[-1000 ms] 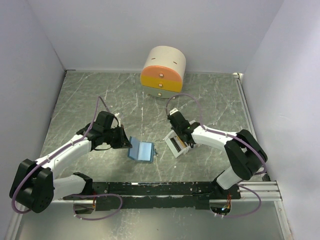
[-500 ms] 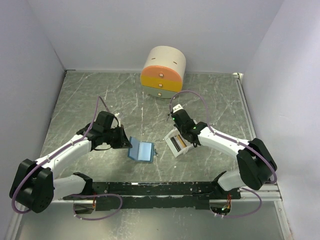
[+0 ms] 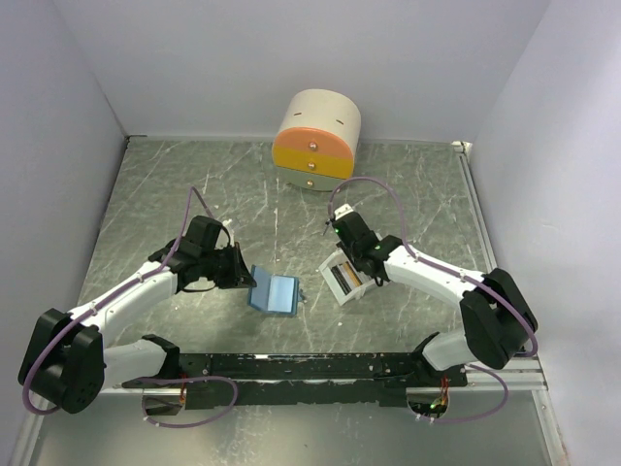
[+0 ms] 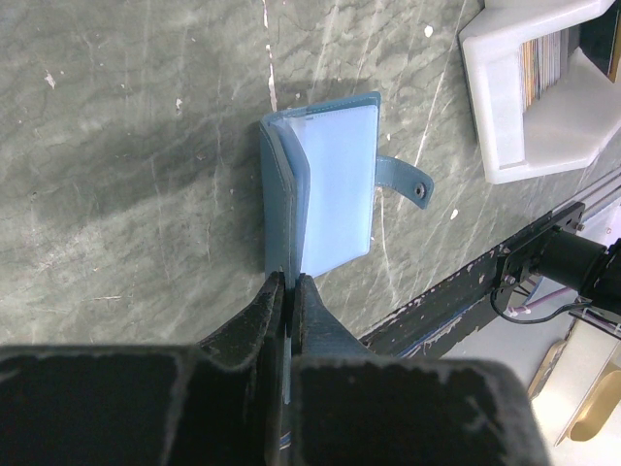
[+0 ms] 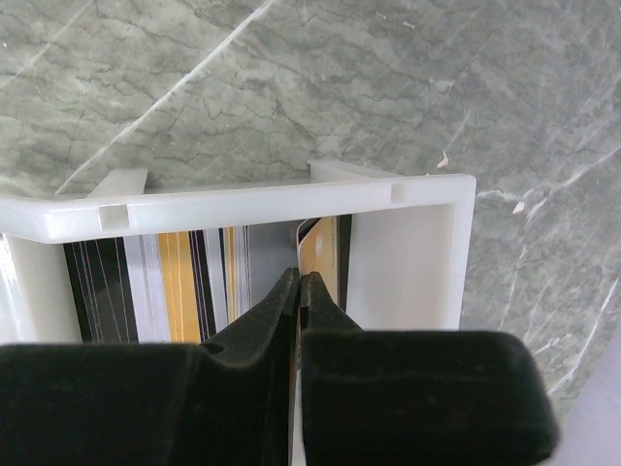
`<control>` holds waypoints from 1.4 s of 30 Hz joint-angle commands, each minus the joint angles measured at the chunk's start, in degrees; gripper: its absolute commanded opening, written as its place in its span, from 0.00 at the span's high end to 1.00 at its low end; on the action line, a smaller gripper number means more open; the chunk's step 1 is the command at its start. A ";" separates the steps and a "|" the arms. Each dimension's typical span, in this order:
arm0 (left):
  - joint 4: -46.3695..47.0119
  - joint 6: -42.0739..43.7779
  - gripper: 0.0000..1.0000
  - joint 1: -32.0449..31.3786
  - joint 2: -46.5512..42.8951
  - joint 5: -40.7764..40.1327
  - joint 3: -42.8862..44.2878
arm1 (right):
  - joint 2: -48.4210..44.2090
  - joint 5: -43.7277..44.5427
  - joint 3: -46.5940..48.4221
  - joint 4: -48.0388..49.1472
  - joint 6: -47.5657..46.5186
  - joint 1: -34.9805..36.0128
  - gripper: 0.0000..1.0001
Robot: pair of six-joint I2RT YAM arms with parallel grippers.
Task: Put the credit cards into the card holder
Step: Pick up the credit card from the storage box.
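Observation:
The light-blue card holder (image 3: 276,292) stands half open on the table, its tab pointing right. My left gripper (image 3: 243,271) is shut on the edge of one cover (image 4: 281,209), and the pale inner pocket (image 4: 338,184) faces right. Several credit cards (image 5: 179,277) lie in the white tray (image 3: 339,282). My right gripper (image 3: 353,262) reaches down into that tray. In the right wrist view its fingertips (image 5: 300,278) are pinched on the edge of an orange-tan credit card (image 5: 321,249), which stands on edge against the tray's right side.
A round cream drawer box (image 3: 316,139) with orange and yellow fronts stands at the back centre. The tray's white rim (image 5: 243,207) crosses just beyond my right fingertips. A black rail (image 3: 310,367) runs along the near table edge, and purple-grey walls close three sides.
My right gripper has closed on the orange-tan card in the tray, and that arm's elbow has swung right. The left arm and the card holder have not moved.

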 commanded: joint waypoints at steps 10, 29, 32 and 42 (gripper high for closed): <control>-0.08 0.59 0.93 -0.35 -0.21 -0.05 1.81 | -2.52 1.85 2.79 -2.19 2.64 -0.11 1.00; 2.63 -1.84 0.93 -0.35 0.11 1.52 0.78 | -4.55 4.22 9.87 -12.35 8.09 0.10 1.00; 4.69 -3.54 0.93 -0.35 -0.24 2.97 -0.44 | -6.39 3.86 12.93 -14.81 9.83 0.51 1.00; 11.93 -8.69 0.92 -0.35 0.39 5.19 -5.41 | -13.91 -4.66 18.60 -14.89 17.63 0.68 1.00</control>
